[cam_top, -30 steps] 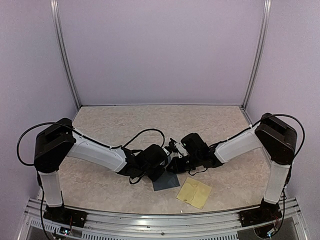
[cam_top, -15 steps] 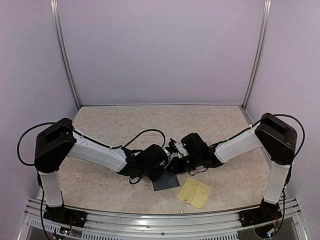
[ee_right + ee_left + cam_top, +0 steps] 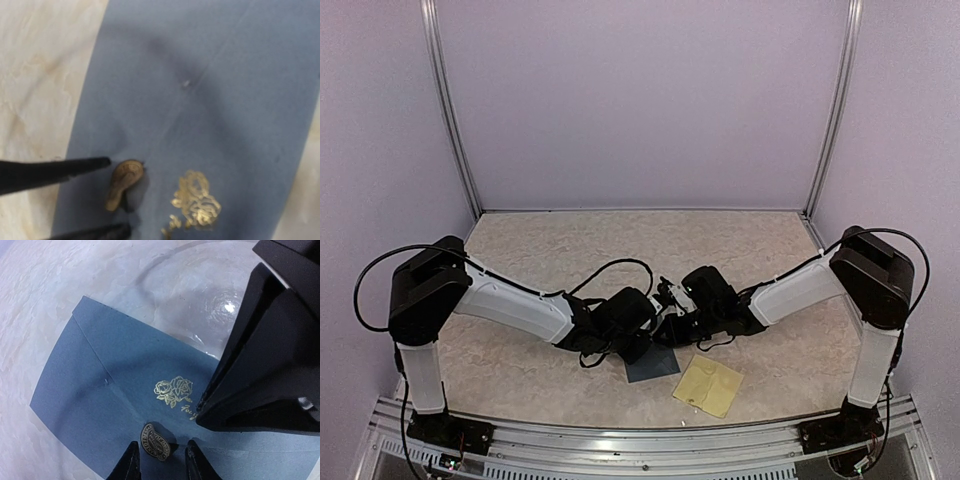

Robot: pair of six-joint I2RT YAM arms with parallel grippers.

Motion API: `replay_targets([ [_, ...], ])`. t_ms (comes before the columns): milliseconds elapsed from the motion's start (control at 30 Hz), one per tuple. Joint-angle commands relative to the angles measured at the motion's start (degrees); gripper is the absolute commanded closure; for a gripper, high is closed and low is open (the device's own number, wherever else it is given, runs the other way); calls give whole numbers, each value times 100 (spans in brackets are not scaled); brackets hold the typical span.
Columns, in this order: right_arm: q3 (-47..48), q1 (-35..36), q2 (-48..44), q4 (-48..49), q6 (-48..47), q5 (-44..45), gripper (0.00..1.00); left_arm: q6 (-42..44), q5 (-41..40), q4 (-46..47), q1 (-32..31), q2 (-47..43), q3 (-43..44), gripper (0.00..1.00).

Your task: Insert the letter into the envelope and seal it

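The slate-blue envelope (image 3: 100, 385) lies flat on the table, flap side up, with a gold rose print (image 3: 172, 390). A round brown sticker (image 3: 156, 441) stands half curled on it at the flap tip. My left gripper (image 3: 164, 462) is open, one finger on each side of the sticker without gripping it. My right gripper (image 3: 201, 409) is shut, its tip down on the envelope just right of the rose. In the right wrist view the sticker (image 3: 125, 182) sits between the left gripper's fingers (image 3: 60, 169). The letter is not in view.
A tan sheet of stickers (image 3: 708, 386) lies on the table just right of the envelope (image 3: 653, 364), near the front edge. Both arms (image 3: 520, 305) meet low over the middle of the table. Lilac walls close in the back and both sides.
The left gripper's jaws have come apart around the sticker. Both arms stay almost where they were over the envelope.
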Motion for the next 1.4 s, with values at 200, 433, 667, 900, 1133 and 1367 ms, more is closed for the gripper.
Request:
replay_targets([
  [200, -183, 49, 35, -318, 33, 45, 96, -257, 365, 114, -62, -639, -403, 50],
  [433, -136, 47, -107, -372, 1, -5, 96, -518, 615, 355, -49, -1642, -1071, 41],
  [667, -97, 47, -483, -553, -34, -26, 88, -1244, 651, 577, 313, -2009, -1218, 53],
  [900, 93, 73, -900, -906, -194, 92, 74, -1994, 694, 1200, 392, -2159, -1429, 53],
  [1133, 611, 80, -567, -1034, -364, -15, 93, -2501, 585, 1552, 392, -2199, -1745, 60],
  [1367, 1076, 80, -29, -1066, -478, -177, 96, -2727, 462, 1499, 340, -2416, -2090, 60],
])
